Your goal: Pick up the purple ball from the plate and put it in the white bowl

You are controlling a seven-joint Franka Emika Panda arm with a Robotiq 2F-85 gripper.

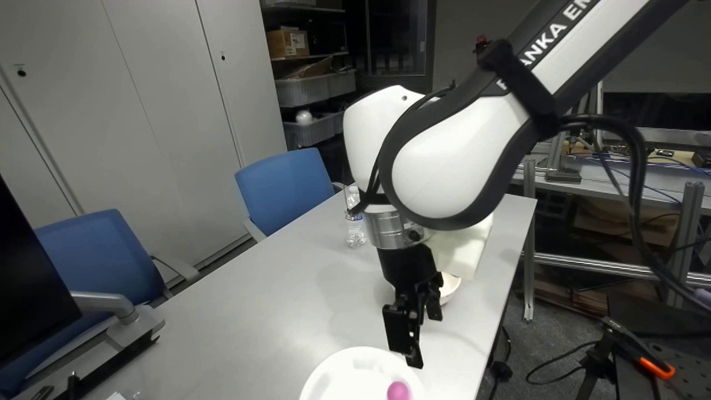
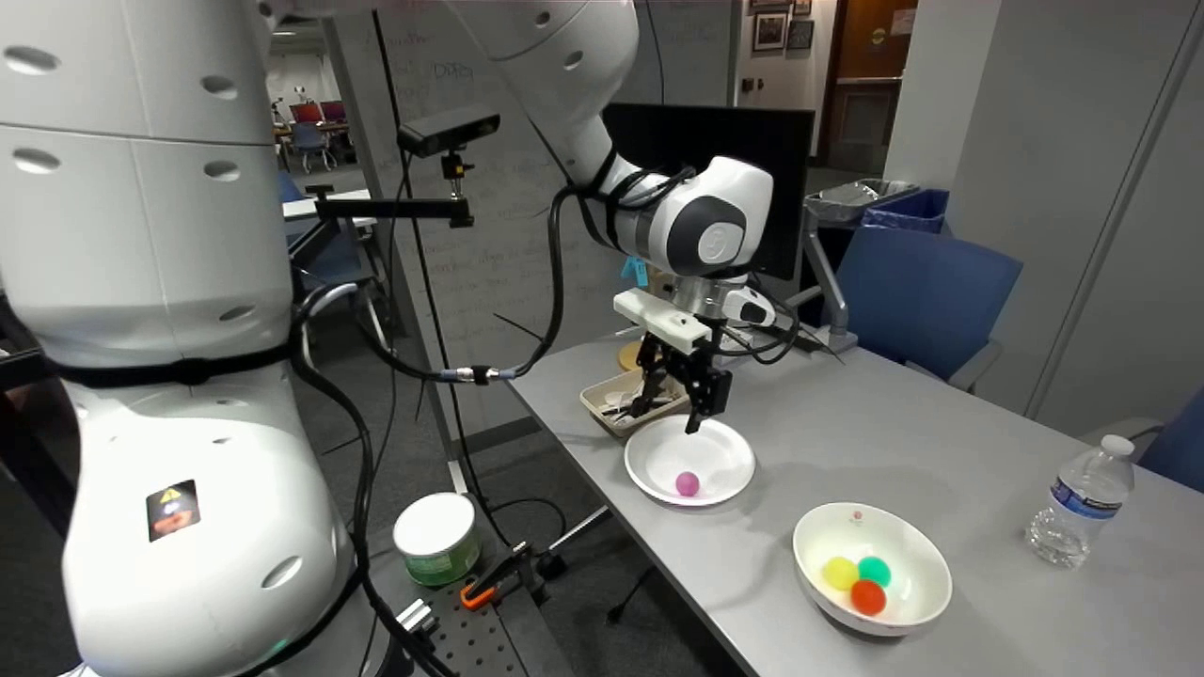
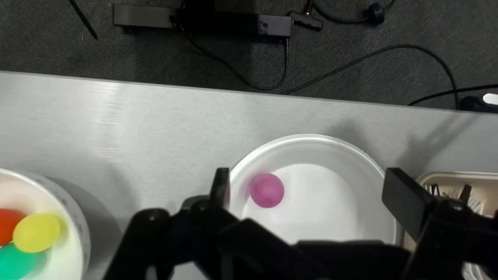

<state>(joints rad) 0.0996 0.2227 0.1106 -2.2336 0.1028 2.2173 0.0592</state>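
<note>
The purple ball (image 2: 688, 484) rests on the white plate (image 2: 658, 453), near its rim; both also show in an exterior view, ball (image 1: 398, 390) and plate (image 1: 328, 373), cut by the frame edge. The white bowl (image 2: 908, 541) holds a yellow, a green and a red ball; in an exterior view the bowl (image 1: 451, 286) is partly behind the gripper. My gripper (image 2: 665, 418) is open and empty above the plate; it also shows in an exterior view (image 1: 423, 336). In the wrist view the ball (image 3: 267, 190) appears between the open fingers (image 3: 311, 186), closer to the left one.
A beige tray (image 2: 607, 393) with utensils stands beside the plate, below the gripper side. A water bottle (image 2: 1082, 503) stands beyond the bowl. The table edge (image 3: 194, 88) runs close to the plate. A monitor (image 2: 790, 188) and blue chairs (image 1: 286, 186) stand around the table.
</note>
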